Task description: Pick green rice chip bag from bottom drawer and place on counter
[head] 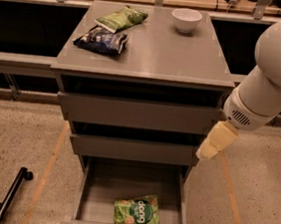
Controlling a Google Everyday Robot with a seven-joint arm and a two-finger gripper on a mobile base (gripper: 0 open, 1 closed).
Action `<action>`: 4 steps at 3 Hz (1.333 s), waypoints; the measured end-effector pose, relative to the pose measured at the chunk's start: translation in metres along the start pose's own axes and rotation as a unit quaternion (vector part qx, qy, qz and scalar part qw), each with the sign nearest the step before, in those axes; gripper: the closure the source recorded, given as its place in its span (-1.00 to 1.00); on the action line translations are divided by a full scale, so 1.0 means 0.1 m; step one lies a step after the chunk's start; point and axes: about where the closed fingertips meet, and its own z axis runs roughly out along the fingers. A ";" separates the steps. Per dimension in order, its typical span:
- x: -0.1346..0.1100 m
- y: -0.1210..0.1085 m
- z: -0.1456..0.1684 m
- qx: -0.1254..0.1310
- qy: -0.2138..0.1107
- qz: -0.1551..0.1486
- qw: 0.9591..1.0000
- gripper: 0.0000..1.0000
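The green rice chip bag (137, 211), bright green with white "dang" lettering, lies flat near the front of the open bottom drawer (87, 198). The counter (157, 50) is the grey top of the cabinet. My gripper (210, 147) hangs from the white arm (272, 78) at the right, beside the cabinet's right edge at the height of the middle drawer. It is well above and to the right of the bag and holds nothing that I can see.
On the counter lie a paler green bag (121, 18), a dark blue bag (101, 40) and a white bowl (186, 19). The two upper drawers (138, 113) are pulled out slightly. A black pole (10, 195) lies on the floor at the lower left.
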 end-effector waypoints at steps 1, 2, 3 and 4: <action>-0.01 0.26 0.42 -0.041 0.001 0.017 0.999 -1.00; -0.08 0.52 0.86 -0.073 0.006 0.029 0.997 -1.00; -0.12 0.75 1.29 -0.105 0.002 0.046 0.993 -1.00; -0.17 0.94 1.70 -0.141 -0.007 0.075 0.987 -1.00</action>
